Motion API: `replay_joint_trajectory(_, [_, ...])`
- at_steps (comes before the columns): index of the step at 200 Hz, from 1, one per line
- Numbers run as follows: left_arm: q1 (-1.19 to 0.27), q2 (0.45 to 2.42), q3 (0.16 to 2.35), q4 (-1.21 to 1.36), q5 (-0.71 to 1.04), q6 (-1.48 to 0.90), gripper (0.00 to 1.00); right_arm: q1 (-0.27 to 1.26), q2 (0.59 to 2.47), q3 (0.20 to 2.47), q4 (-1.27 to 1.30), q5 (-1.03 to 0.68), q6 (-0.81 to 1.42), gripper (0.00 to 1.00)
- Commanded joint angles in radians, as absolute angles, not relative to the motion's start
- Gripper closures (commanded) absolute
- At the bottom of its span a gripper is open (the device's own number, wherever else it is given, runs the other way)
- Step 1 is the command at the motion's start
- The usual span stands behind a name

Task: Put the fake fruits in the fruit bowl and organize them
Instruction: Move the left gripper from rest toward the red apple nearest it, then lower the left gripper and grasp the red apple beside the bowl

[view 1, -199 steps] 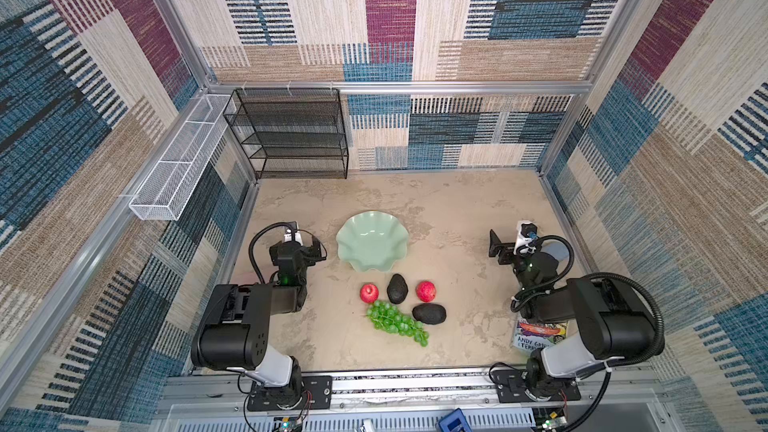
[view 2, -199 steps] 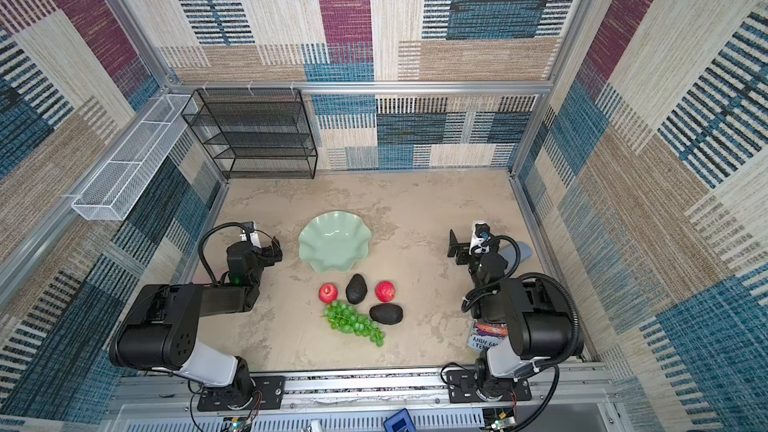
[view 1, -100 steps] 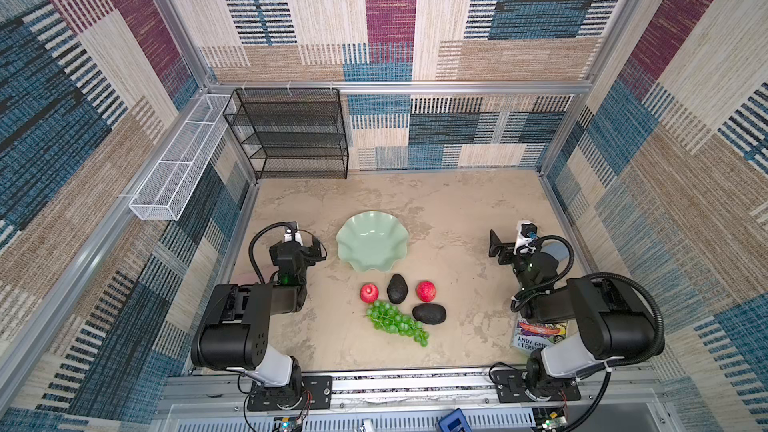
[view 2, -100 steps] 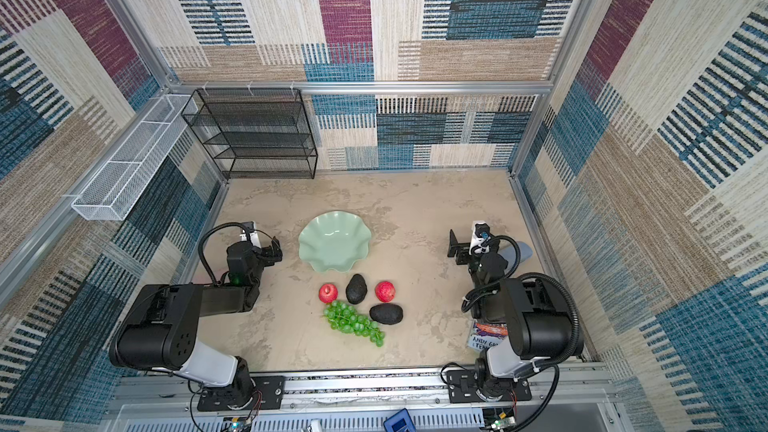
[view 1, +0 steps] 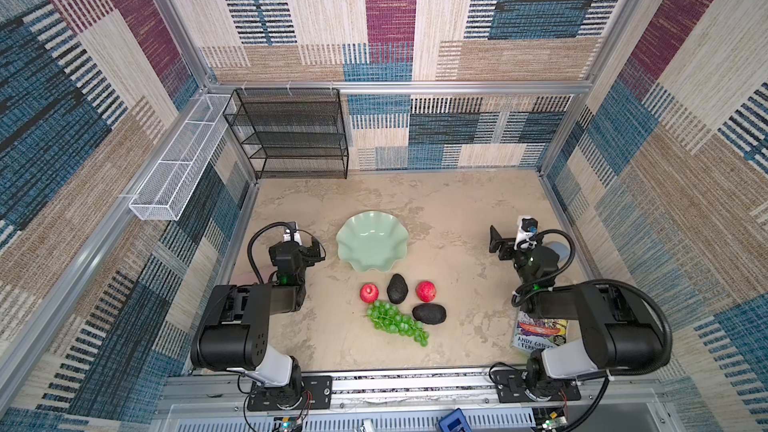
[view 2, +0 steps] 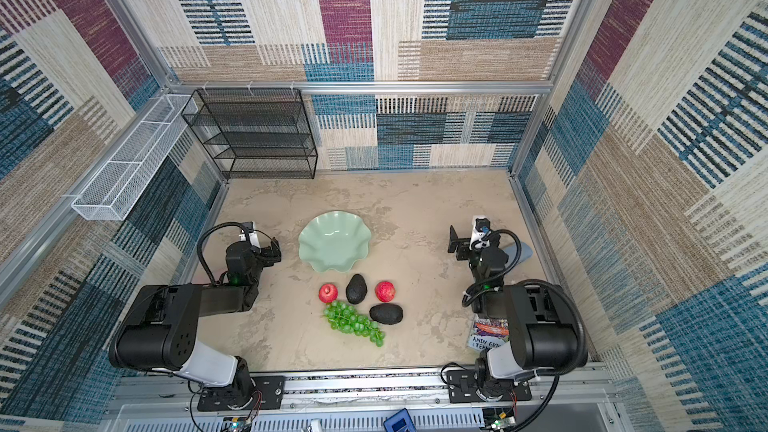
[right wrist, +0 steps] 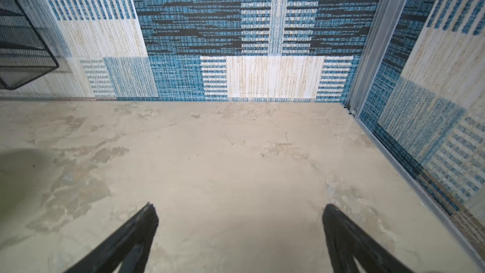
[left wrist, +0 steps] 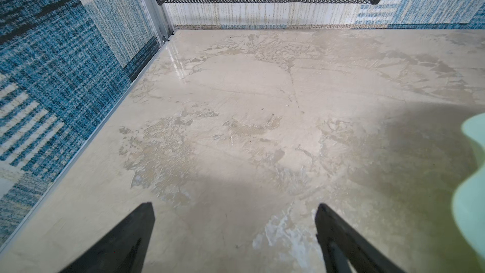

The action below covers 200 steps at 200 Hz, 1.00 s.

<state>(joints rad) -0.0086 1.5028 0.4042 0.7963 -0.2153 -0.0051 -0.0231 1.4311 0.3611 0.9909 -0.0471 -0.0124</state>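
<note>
Bowl [view 1: 371, 243] near spread left fingers [left wrist: 123, 240], not touching

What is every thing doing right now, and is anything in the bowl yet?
fruit bowl: upright, empty.
apples: on the table, outside the bowl.
avocados: lying on the table, untouched.
grapes: lying on the table, untouched.
left gripper: open, holding nothing.
right gripper: open, holding nothing.
black rack: shelves empty.

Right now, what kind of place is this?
Probably a staged robot test cell: carpet-tile walls on aluminium framing, left arm and right arm bolted to a front rail, fake grapes near a mint-green bowl.
</note>
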Motion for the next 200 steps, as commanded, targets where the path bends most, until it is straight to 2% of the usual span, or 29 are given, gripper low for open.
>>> replay_joint_trajectory(1, [-0.017, 1.338, 0.437, 0.655, -0.188, -0.001, 0.04, -0.023, 1.370, 0.568, 0.547, 0.009, 0.112, 0.00])
replay_joint_trajectory(19, [-0.016, 1.155, 0.538, 0.354, -0.315, -0.212, 0.01, -0.022, 1.361, 0.711, 0.348, -0.095, 0.268, 0.00])
replay_joint_trajectory(33, [-0.015, 1.066, 0.595, 0.240, -0.240, -0.285, 0.01, -0.023, 1.364, 0.739, 0.313, -0.168, 0.363, 0.00])
replay_joint_trajectory(54, [-0.015, 1.001, 0.687, 0.011, -0.149, -0.443, 0.02, -0.023, 1.350, 0.674, 0.440, -0.381, 0.388, 0.00])
replay_joint_trajectory(64, [-0.016, 0.993, 0.743, -0.139, -0.084, -0.470, 0.05, -0.022, 1.340, 0.659, 0.462, -0.421, 0.412, 0.00])
replay_joint_trajectory(76, [-0.017, 0.989, 0.786, -0.285, 0.000, -0.487, 0.07, -0.013, 1.316, 0.650, 0.442, -0.396, 0.420, 0.00])
replay_joint_trajectory(101, [-0.021, 0.990, 0.828, -0.524, 0.154, -0.494, 0.11, 0.074, 1.248, 0.649, 0.343, -0.226, 0.345, 0.00])
replay_joint_trajectory(126, [-0.062, 0.962, 0.795, -0.641, 0.245, -0.520, 0.15, 0.143, 1.225, 0.658, 0.261, -0.160, 0.319, 0.00])
replay_joint_trajectory(159, [-0.237, 0.914, 0.728, -0.685, 0.213, -0.599, 0.15, 0.167, 1.213, 0.611, 0.263, -0.123, 0.320, 0.00])
replay_joint_trajectory(200, [-0.452, 0.962, 0.704, -0.687, 0.095, -0.691, 0.15, 0.169, 1.216, 0.579, 0.261, -0.129, 0.326, 0.00])
